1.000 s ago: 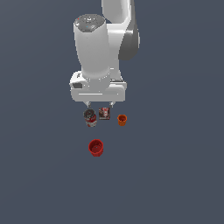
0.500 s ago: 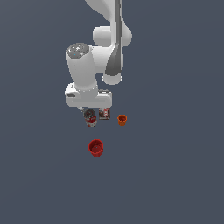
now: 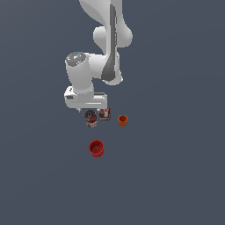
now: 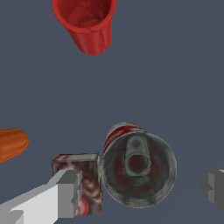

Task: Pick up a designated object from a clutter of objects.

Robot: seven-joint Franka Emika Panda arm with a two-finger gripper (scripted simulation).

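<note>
Gripper (image 4: 142, 190) spread wide above upright red-and-white can (image 4: 138, 168), fingers (image 4: 65, 192) at either side, not touching. Dark square box (image 4: 83, 181) just beside can.

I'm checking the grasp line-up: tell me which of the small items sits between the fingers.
The red-and-white tin can, grey top facing the wrist camera. The dark square box sits beside it at one finger; the orange cup and red cup lie apart.

The pincer (image 4: 142, 190) is spread wide, one finger (image 4: 65, 194) over the box (image 4: 85, 175), the other past the can (image 4: 138, 168). Can and box nearly touch. A red cup (image 4: 87, 24) and an orange cup (image 4: 12, 143) stand apart.
</note>
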